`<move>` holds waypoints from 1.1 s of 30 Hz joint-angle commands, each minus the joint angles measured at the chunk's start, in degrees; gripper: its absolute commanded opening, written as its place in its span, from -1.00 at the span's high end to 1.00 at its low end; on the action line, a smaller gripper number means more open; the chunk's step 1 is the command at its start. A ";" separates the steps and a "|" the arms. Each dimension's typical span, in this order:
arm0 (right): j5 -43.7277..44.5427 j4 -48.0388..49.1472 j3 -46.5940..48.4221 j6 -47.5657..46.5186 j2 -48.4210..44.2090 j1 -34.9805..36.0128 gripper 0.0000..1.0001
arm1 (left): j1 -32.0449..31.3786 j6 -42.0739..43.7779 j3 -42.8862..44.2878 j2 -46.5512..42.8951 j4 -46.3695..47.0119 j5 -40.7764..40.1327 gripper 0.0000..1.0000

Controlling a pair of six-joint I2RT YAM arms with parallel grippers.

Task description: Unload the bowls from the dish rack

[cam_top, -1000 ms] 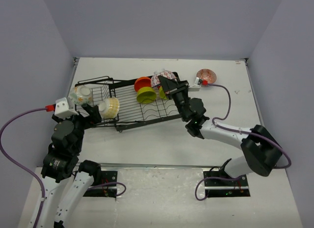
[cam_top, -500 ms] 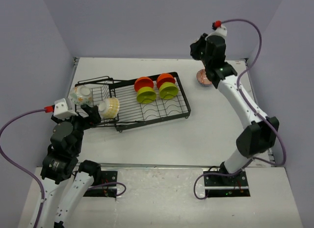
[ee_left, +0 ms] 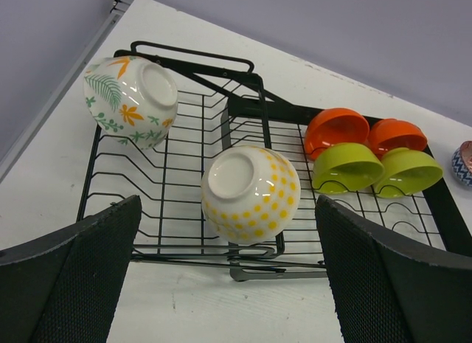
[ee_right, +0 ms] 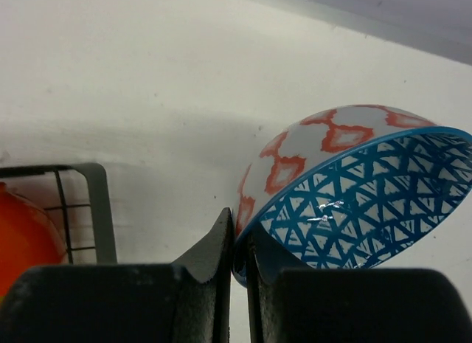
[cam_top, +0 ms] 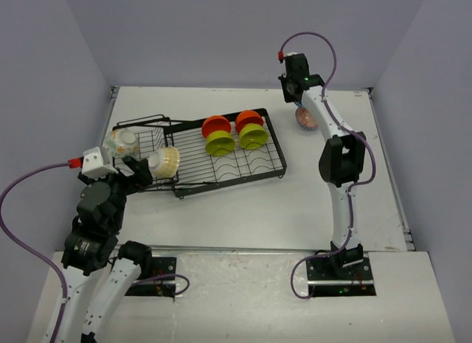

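Note:
The black wire dish rack [cam_top: 221, 166] lies across the table's middle. It holds two orange bowls [cam_top: 214, 125], two lime green bowls [cam_top: 220, 142], a cream yellow-dotted bowl [cam_top: 164, 161] and a cream leaf-patterned bowl [cam_top: 122, 142]. My left gripper [ee_left: 228, 284] is open and empty, just in front of the rack's left end, facing the dotted bowl [ee_left: 251, 192]. My right gripper [ee_right: 240, 236] is shut on the rim of a patterned bowl [ee_right: 354, 203], blue triangles inside and orange diamonds outside. It holds the bowl tilted over the table right of the rack [cam_top: 306, 118].
The rack's right corner [ee_right: 96, 203] and an orange bowl [ee_right: 26, 240] show at the left of the right wrist view. White table lies around and beyond the held bowl. The table's back wall edge [cam_top: 243, 87] is close behind the right gripper.
My right arm has swung from the rack's right end to the back right of the table. The patterned bowl it was at has left the rack. My left arm has not moved.

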 commanded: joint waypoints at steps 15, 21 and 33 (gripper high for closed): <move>-5.85 -10.04 -0.98 -6.68 0.78 -4.08 1.00 | -0.23 0.56 -0.10 2.04 1.88 0.53 -1.00; -2.42 -11.09 -1.17 -7.48 1.83 -4.08 1.00 | -0.23 0.56 -0.19 1.24 2.05 0.44 -1.00; -1.63 -12.85 -0.20 -7.04 3.15 -3.99 0.84 | -0.23 0.65 -0.28 0.37 2.14 0.61 -1.00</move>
